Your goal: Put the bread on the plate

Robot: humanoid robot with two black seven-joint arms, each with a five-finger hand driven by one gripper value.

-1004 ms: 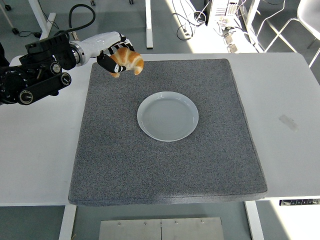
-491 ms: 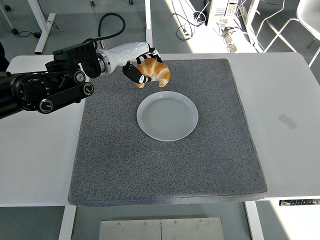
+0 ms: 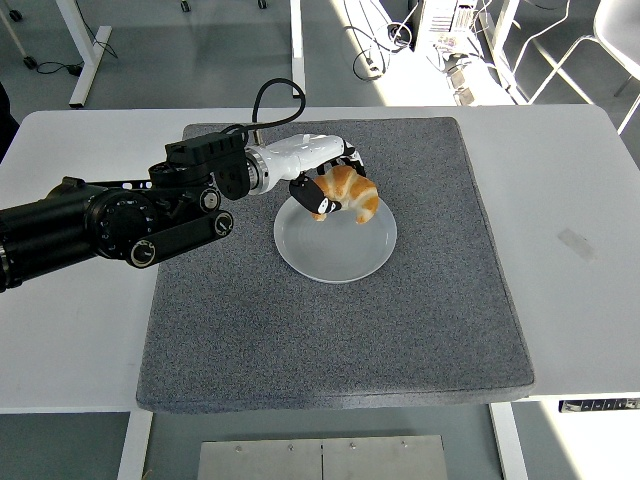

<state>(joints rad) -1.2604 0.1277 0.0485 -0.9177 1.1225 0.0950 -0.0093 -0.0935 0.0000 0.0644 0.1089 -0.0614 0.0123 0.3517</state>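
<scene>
We grip bread (image 3: pixel 350 193) in left hand (image 3: pixel 328 186), fingers curled round it, over far part of plate (image 3: pixel 335 250) on grey mat (image 3: pixel 250 320).

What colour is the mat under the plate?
Dark speckled grey mat, under the pale plate; the head view shows it best.

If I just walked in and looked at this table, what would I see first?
You'd spot the golden croissant first, gripped in the robot's left hand over the far part of the white plate. The plate sits in the middle of a big grey mat on the white table. The long black arm reaches in from the left.
</scene>
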